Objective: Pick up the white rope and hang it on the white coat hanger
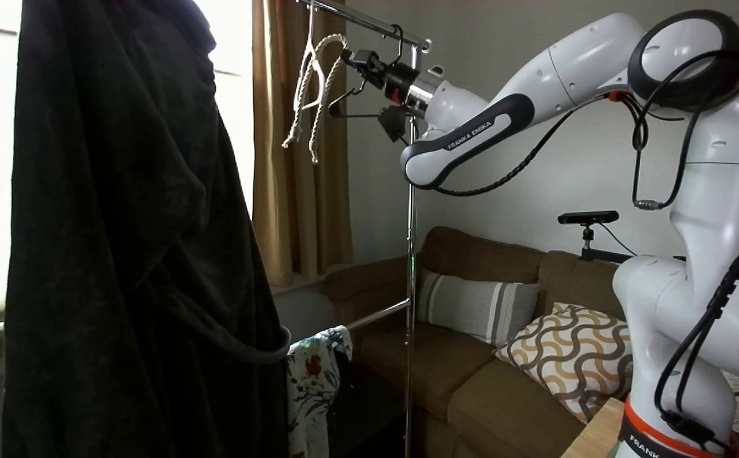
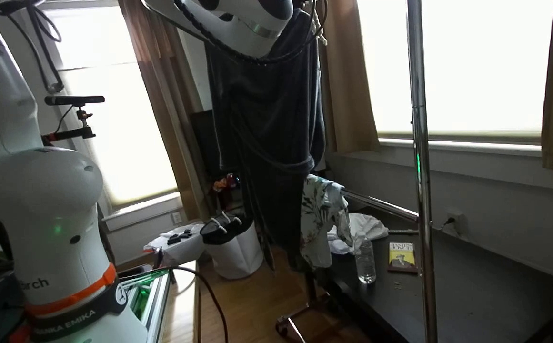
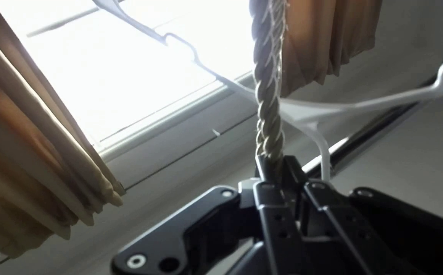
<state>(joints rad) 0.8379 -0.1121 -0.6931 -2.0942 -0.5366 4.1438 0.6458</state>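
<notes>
Tan curtains (image 1: 302, 178) and a bright window (image 1: 235, 102) stand behind a metal clothes rack (image 1: 412, 242); in an exterior view a brown sofa (image 1: 490, 388) lies toward 5 o'clock and a dark robe (image 1: 140, 254) fills the 9 o'clock side. From its base (image 1: 675, 375) at 4 o'clock, the white arm (image 1: 579, 60) rises to a high elbow at 2 o'clock, slopes down toward the middle, bends sharply, and angles its end up toward 11 o'clock, just below the top rail (image 1: 369, 24) in that view.

At that end is the claw (image 3: 276, 168), its fingers (image 3: 271, 210) drawn close together and pinching the white rope (image 3: 269, 76), which runs from their tips to 12 o'clock in the wrist view. In an exterior view the rope arcs beside the fingertips and drops in two hanging ends. The white coat hanger (image 3: 309, 111) hangs from the rail at 11 o'clock, overlapping the rope in sight; whether the two touch cannot be told.

"FRANKA EMIKA" reads along the arm near its bend. A black band (image 2: 66, 321) round the base bears that name, partly cut off, with "orch" above. At 4 o'clock, on a black table (image 2: 486, 286), a book (image 2: 402, 259) with blurred lettering lies near a clear bottle (image 2: 365, 262).
</notes>
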